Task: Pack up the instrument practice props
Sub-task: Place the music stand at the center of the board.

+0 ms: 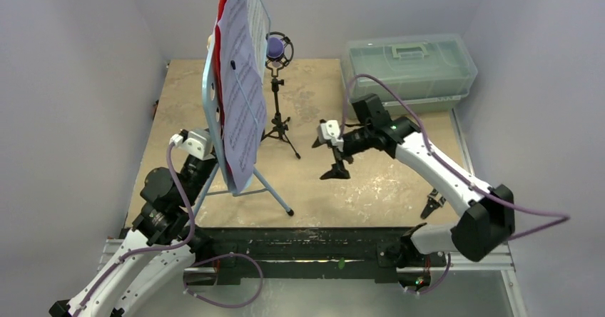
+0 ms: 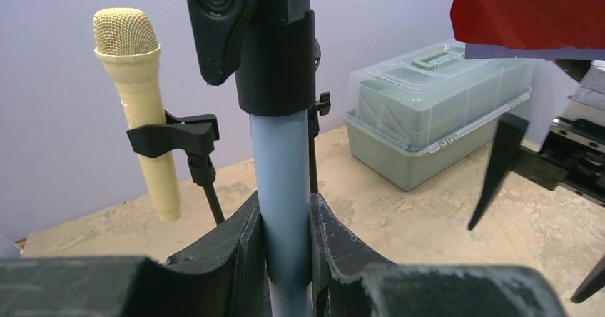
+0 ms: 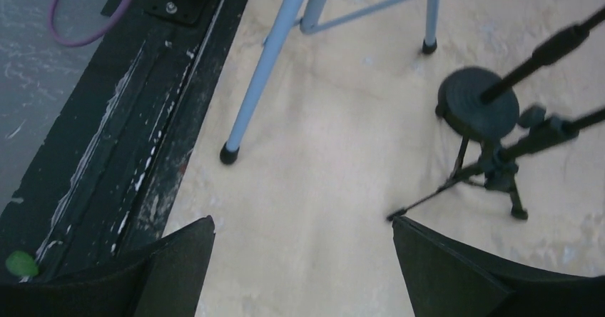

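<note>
My left hand [image 2: 284, 220] is clamped on the light-blue pole of the music rest [image 2: 282, 174]. The pole is pinched between my two dark fingers [image 2: 235, 249] at the bottom middle of the left wrist view.

From above, the music rest stands tall on the left side of the table [image 1: 371, 188]. The sheet music [image 1: 239, 81] lies on its front. The red folder [image 1: 221, 10] peeks out behind the paper near the top.

The purple microphone [image 1: 275, 46] sits in a black mic holder [image 1: 278, 113] on little legs, just right of the music rest, top middle of the frame. The cream microphone [image 2: 135, 81] stands up in a black clip [image 2: 175, 135] at the left of my left wrist view.

My right hand [image 1: 328, 156] is in the middle of the top view. Its fingers [image 3: 164, 274] are wide apart and hold nothing.

A see-through box [image 1: 410, 63] sits at the upper right. Small pliers [image 1: 433, 204] lie at the lower right.
</note>
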You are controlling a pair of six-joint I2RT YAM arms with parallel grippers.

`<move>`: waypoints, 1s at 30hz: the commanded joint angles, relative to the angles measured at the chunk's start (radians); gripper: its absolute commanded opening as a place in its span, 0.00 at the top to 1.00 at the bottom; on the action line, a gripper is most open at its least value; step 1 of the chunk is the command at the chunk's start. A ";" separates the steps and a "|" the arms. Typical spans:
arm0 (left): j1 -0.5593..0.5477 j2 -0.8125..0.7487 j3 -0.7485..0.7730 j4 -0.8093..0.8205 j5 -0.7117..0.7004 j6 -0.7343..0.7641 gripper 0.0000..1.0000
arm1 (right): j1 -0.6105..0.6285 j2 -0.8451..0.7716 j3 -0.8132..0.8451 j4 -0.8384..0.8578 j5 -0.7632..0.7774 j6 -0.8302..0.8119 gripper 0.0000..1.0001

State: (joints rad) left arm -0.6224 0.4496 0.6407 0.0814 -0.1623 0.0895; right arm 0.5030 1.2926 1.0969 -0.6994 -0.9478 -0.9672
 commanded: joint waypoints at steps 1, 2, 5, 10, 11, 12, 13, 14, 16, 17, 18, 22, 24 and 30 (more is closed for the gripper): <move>0.007 -0.008 0.026 0.128 0.001 0.087 1.00 | 0.147 0.142 0.203 -0.001 0.037 0.044 0.01; 0.006 -0.010 0.027 0.126 0.001 0.087 1.00 | 0.175 0.185 0.257 -0.046 0.042 0.041 0.01; 0.007 -0.022 0.032 0.120 0.001 0.082 1.00 | 0.217 0.263 0.387 -0.133 0.079 0.033 0.01; 0.007 -0.031 0.029 0.123 0.008 0.071 1.00 | 0.225 0.254 0.379 0.010 0.100 0.154 0.01; 0.006 -0.031 0.029 0.127 0.009 0.072 1.00 | 0.238 0.259 0.374 0.044 0.102 0.185 0.01; 0.006 -0.028 0.031 0.128 0.010 0.074 1.00 | 0.255 0.269 0.375 0.079 0.109 0.221 0.01; 0.006 -0.025 0.034 0.130 0.012 0.075 1.00 | 0.271 0.283 0.383 0.107 0.117 0.272 0.01; 0.006 -0.023 0.039 0.132 0.015 0.075 1.00 | 0.289 0.295 0.389 0.140 0.123 0.307 0.01; 0.007 -0.018 0.047 0.132 0.025 0.071 1.00 | 0.325 0.309 0.389 0.204 0.127 0.377 0.01; 0.006 -0.016 0.049 0.132 0.031 0.069 1.00 | 0.342 0.300 0.366 0.261 0.125 0.429 0.01; 0.007 -0.018 0.049 0.135 0.035 0.066 1.00 | 0.358 0.288 0.321 0.319 0.128 0.484 0.01; 0.006 -0.035 0.036 0.144 0.029 0.056 1.00 | 0.429 0.222 0.152 0.625 0.178 0.712 0.01; 0.006 -0.045 0.025 0.152 0.026 0.049 1.00 | 0.462 0.224 0.103 0.791 0.226 0.789 0.01; 0.006 -0.059 0.019 0.158 0.033 0.045 1.00 | 0.538 0.357 0.145 0.972 0.312 0.939 0.04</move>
State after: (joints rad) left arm -0.6220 0.4225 0.6392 0.0696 -0.1562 0.0792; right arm 1.0119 1.5887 1.1881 0.0338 -0.7193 -0.1970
